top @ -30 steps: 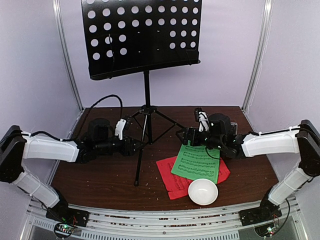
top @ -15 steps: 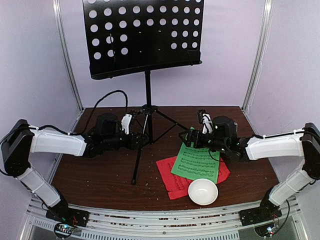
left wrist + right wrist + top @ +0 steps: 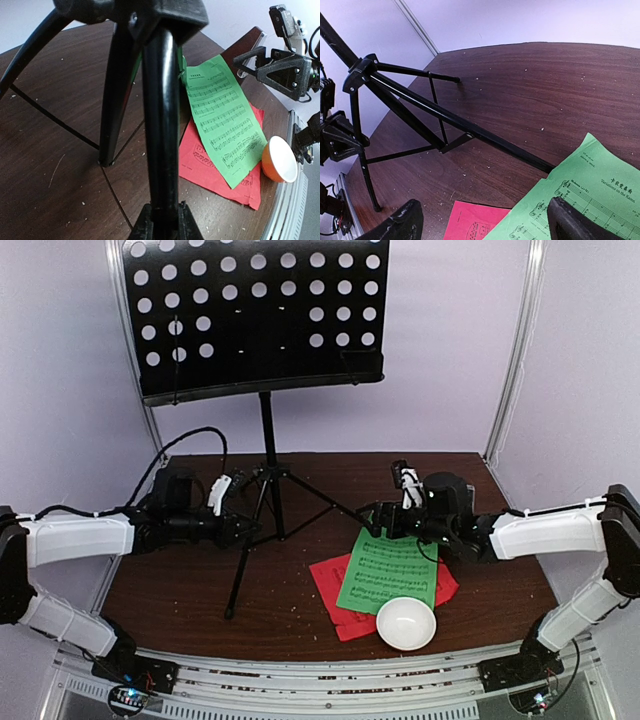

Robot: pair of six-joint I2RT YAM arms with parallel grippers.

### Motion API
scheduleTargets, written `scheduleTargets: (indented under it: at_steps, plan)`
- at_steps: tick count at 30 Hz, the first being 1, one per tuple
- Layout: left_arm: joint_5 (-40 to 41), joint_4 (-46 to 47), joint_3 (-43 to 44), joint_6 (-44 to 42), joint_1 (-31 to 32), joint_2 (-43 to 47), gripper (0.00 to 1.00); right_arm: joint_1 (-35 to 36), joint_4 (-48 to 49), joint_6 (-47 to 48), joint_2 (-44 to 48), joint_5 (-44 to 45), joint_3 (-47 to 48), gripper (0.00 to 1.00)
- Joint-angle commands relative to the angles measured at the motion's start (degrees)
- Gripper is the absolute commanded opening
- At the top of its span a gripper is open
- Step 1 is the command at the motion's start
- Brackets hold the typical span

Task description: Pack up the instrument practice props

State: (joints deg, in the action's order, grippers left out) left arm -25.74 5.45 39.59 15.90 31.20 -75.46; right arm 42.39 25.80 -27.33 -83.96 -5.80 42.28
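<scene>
Only the top view shows the perforated desk of the music stand (image 3: 255, 315), just left of centre at the top, while the left wrist view shows the left gripper (image 3: 161, 225) clamped on its leg (right gripper (image 3: 372, 522) gapes empty at the green sheet (image 3: 385, 570))

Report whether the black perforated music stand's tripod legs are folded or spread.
Spread. The black perforated music stand has its three legs splayed apart over the brown table.
</scene>
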Motion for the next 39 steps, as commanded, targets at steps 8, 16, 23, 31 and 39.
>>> scheduleTargets:
  at_steps: [8, 16, 23, 31, 39]
  plan:
    - [-4.5, -7.8, 0.6, -8.1, -4.0, 4.0, 0.23, 0.5, -4.5, 13.8, -7.8, -10.7, 8.7, 0.87]
    - [0.7, -2.1, -4.1, -5.9, -4.0, 6.9, 0.38, 0.3, -6.2, 18.1, -16.0, -12.4, 17.0, 0.82]
    - [0.0, 2.4, -5.5, -4.0, -4.0, 4.7, 0.34, 0.3, -7.5, 20.7, -21.5, -14.9, 24.7, 0.7]
    - [0.0, 4.9, -5.9, -4.4, -4.0, 2.5, 0.09, 0.3, -9.9, 25.0, -26.0, -15.5, 30.8, 0.66]
    - [1.9, 7.1, -7.3, -4.6, -4.0, 3.2, 0.0, 0.3, 0.9, 15.8, -24.0, -21.0, 32.8, 0.72]
